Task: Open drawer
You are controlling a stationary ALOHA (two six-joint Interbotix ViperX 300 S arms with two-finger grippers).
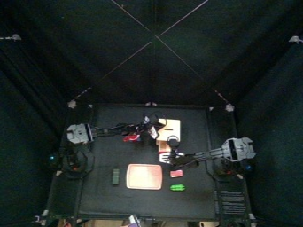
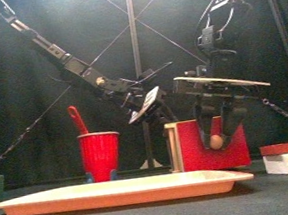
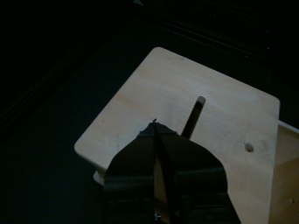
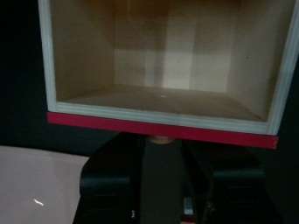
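The drawer [image 4: 163, 66] is seen pulled open, its knob clamped in the right hand [image 4: 163, 140]; the left hand [image 3: 162, 175], state untellable, is pressed on the cabinet to steady it.

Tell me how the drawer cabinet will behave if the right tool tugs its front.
The drawer cabinet looks like thin plywood, hollow inside, so probably light and stiff. Being light, it may slide or tip unless braced; the left tool sits over its top panel, possibly steadying it.

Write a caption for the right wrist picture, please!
Right gripper at the red front edge of the open, empty wooden drawer.
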